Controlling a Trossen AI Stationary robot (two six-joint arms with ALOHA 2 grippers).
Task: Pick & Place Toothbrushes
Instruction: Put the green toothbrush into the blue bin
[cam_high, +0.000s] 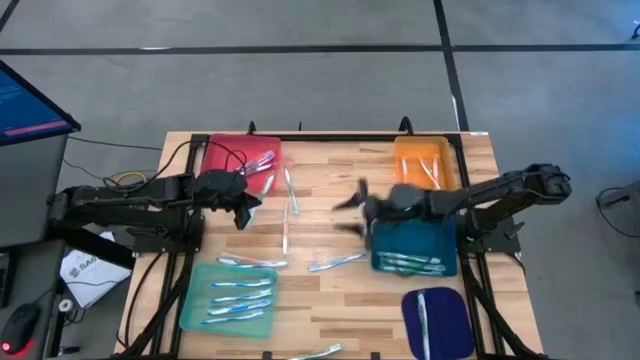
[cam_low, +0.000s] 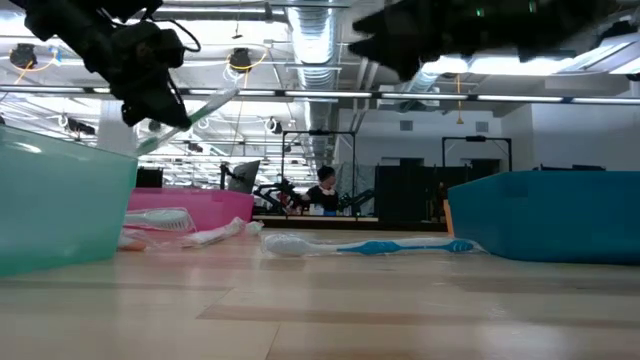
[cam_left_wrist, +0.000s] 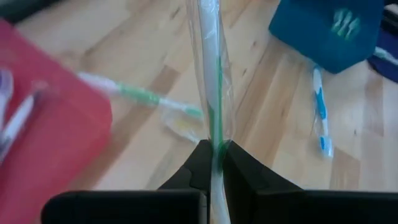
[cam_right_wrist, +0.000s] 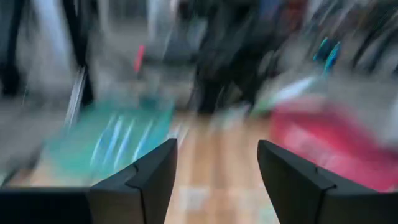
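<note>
My left gripper (cam_left_wrist: 215, 163) hangs above the table beside the red tray (cam_high: 232, 160), shut on a toothbrush (cam_left_wrist: 212, 87) in a clear wrapper with a green stripe. In the low view this toothbrush (cam_low: 205, 105) slants upward from the gripper (cam_low: 165, 112). My right gripper (cam_high: 350, 210) hovers open over the table's middle, left of the dark teal tray (cam_high: 413, 245), with nothing between its fingers (cam_right_wrist: 152, 180). Loose toothbrushes (cam_high: 287, 235) lie flat on the wood, and one with blue parts (cam_low: 370, 245) lies to the left of the dark teal tray. My left gripper pinches the wrapped toothbrush between its two fingertips at a point on its shaft (cam_left_wrist: 216, 148). The toothbrush runs across the fingers and sticks out to the side of them. It is lifted clear of the table and tilted, its free end higher.
A light teal tray (cam_high: 230, 295) with several toothbrushes stands near the front left, an orange tray (cam_high: 425, 160) at the far right, a dark blue tray (cam_high: 437, 320) at the front right. Black cables (cam_high: 235, 158) lie across the red tray. A person shows in the room behind.
</note>
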